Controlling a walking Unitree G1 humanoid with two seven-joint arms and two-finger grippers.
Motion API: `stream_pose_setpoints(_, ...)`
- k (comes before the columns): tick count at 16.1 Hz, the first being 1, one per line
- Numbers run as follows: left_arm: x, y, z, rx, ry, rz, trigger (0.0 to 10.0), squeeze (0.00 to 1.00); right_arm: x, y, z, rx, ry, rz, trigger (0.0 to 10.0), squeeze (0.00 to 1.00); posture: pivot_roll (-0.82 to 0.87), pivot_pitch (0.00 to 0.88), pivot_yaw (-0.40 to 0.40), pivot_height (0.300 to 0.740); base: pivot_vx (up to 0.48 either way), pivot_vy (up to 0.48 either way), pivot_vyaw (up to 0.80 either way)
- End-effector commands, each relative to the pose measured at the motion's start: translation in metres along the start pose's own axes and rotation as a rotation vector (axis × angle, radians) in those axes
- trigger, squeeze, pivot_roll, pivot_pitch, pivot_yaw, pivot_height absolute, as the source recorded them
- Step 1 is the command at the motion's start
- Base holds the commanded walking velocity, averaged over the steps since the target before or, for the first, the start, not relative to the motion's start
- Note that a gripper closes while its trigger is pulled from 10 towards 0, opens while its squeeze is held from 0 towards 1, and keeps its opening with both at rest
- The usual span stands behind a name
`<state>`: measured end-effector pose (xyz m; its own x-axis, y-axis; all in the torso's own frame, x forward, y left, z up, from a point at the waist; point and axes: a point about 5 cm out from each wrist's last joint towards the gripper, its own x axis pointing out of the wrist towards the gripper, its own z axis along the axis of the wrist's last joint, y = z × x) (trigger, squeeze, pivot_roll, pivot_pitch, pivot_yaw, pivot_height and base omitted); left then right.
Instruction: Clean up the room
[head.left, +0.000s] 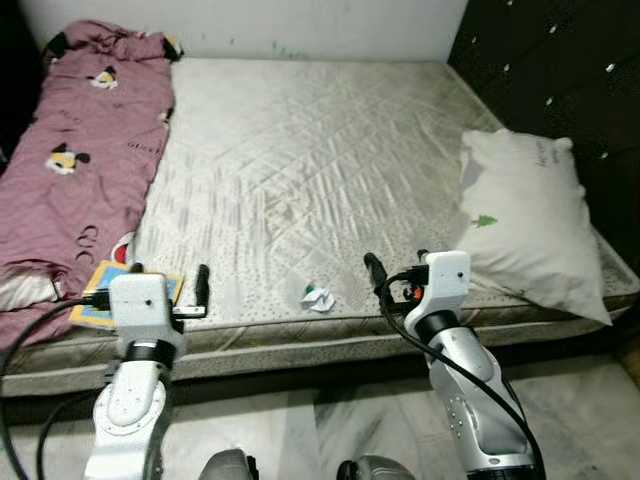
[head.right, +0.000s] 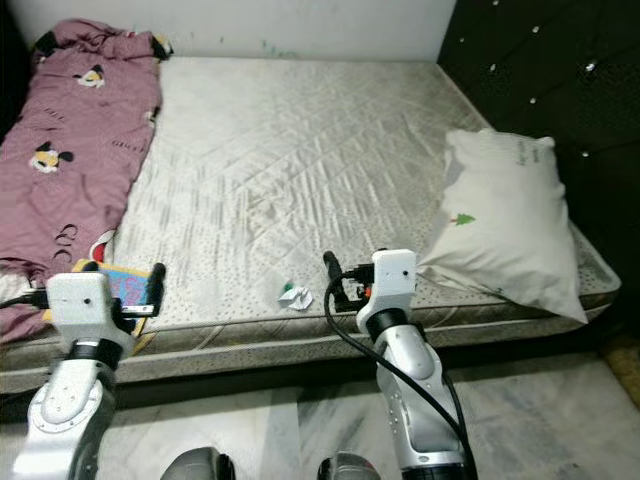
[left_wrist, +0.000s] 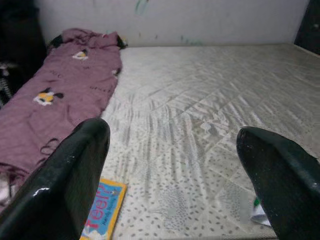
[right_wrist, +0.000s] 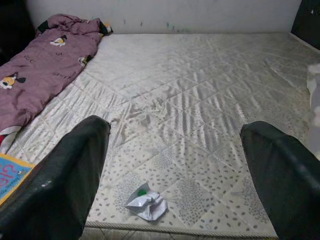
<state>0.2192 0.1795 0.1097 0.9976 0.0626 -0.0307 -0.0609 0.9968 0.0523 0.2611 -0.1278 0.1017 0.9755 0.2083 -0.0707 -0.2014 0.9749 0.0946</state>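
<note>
Two grippers up at the near edge of the bare quilted grey mattress (head.left: 300, 150), both spread wide, nothing held: left gripper (head.left: 168, 284), right gripper (head.left: 396, 266). Crumpled white paper scrap with a green spot (head.left: 318, 297) lies between them near the edge, closer to the right gripper. Flat yellow-edged blue booklet (head.left: 100, 292) by the left gripper, partly hidden behind it; red lettering, unreadable. Rumpled mauve cartoon-mouse blanket (head.left: 85, 150) along the left side. White pillow with small green tree print (head.left: 525, 215) at right, faint scribble illegible. Black tufted headboard (head.left: 560, 80) beyond.
</note>
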Motion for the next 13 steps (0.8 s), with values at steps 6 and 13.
stream_pose_setpoints(6, 0.0003, -0.0041, 0.0017, -0.013, -0.007, -0.016, 10.0, 0.00, -0.0002, -0.0072, 0.0029, -0.003, -0.006, -0.020, 10.0, 0.00, 0.02, 0.074, -0.057, 0.740, 0.338, 0.000, 0.00)
stream_pose_setpoints(13, 0.0002, -0.0033, 0.0015, -0.009, -0.002, -0.020, 10.0, 0.00, -0.0002, -0.0089, 0.0021, 0.009, 0.002, -0.040, 10.0, 0.00, 0.02, 0.079, -0.052, 0.740, 0.125, 0.000, 0.00)
